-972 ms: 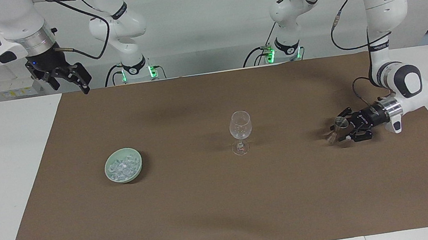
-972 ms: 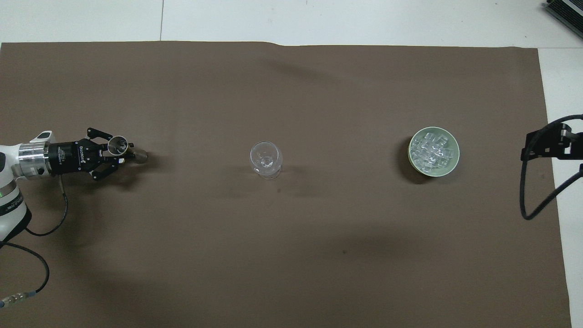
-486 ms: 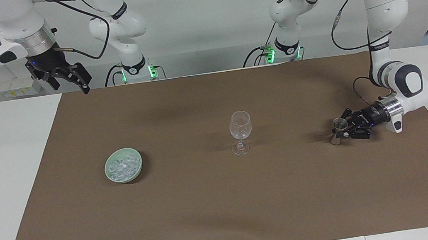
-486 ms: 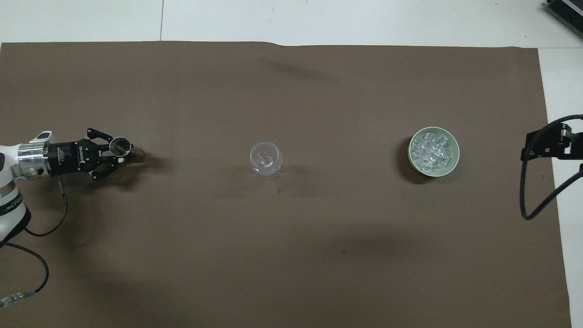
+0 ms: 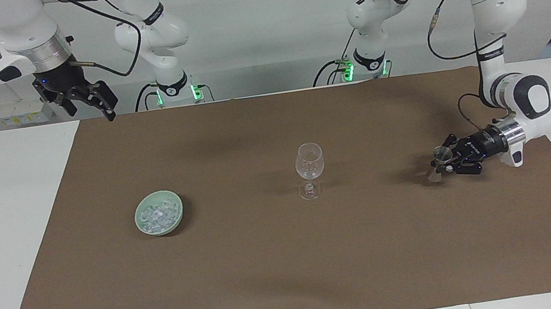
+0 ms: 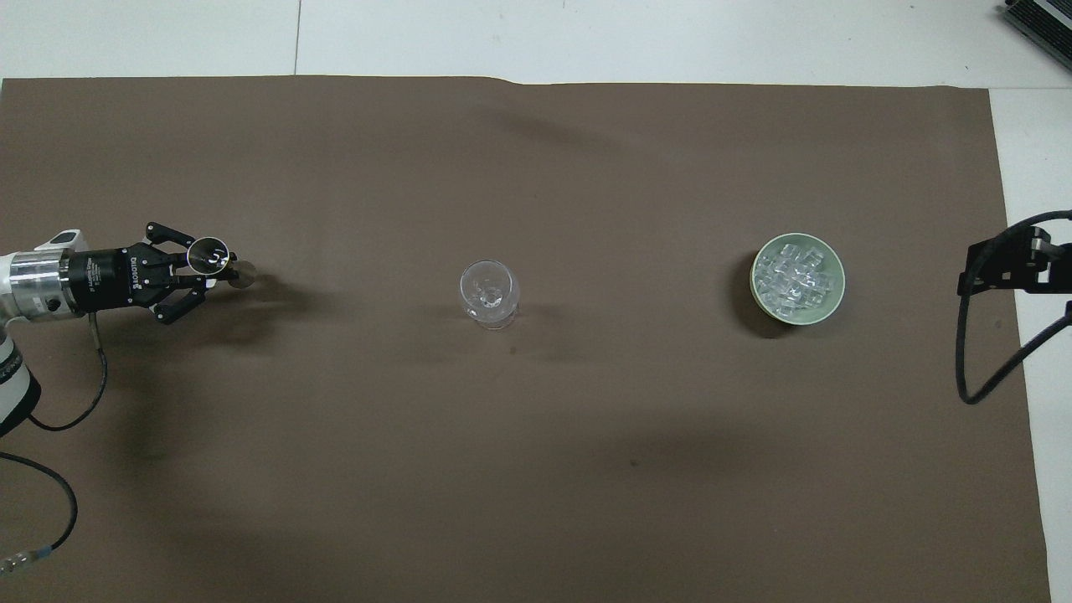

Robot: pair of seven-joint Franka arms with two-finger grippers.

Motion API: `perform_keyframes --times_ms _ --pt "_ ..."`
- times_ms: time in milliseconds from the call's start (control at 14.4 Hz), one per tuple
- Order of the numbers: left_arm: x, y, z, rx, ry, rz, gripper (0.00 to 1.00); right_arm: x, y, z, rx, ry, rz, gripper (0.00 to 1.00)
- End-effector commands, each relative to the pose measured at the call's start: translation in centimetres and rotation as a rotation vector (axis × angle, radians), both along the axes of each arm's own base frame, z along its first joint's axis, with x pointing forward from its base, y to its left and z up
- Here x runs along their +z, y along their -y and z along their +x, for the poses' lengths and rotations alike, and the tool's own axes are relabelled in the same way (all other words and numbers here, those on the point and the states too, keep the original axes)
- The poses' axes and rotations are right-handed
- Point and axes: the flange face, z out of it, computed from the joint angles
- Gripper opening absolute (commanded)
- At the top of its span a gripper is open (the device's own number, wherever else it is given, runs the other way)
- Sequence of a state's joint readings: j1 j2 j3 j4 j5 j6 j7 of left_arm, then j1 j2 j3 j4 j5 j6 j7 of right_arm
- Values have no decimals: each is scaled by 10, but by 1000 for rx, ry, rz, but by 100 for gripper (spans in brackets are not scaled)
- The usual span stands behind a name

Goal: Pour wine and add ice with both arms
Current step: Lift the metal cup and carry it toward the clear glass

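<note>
Left pincer (image 5: 442,161) has lifted the jigger (image 5: 438,159) off the mat.

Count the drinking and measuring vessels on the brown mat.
2: a wine glass standing mid-mat, and a small metal jigger in the shut left gripper at the left arm's end.

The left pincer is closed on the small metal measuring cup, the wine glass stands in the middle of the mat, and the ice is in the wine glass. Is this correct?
Not quite. The ice is in the green bowl, not in the wine glass; the overhead view shows this. The left pincer is indeed closed on the measuring cup.
</note>
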State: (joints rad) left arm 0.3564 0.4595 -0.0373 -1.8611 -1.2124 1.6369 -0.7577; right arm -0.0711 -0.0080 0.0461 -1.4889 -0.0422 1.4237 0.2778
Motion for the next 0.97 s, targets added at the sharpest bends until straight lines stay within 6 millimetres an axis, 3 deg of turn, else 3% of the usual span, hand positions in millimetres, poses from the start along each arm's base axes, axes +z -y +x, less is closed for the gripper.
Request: perform_keyframes --times_ms 0,139,417,902 --pt "50 41 7 4 -18 31 0 0 1 0 15 12 6 100" --pt "84 73 12 21 -45 70 0 0 1 0 15 12 6 100" --pt "125 129 14 28 -80 109 0 0 1 0 15 12 6 100" --pt "148 196 4 -43 -52 127 0 0 1 0 15 12 6 100"
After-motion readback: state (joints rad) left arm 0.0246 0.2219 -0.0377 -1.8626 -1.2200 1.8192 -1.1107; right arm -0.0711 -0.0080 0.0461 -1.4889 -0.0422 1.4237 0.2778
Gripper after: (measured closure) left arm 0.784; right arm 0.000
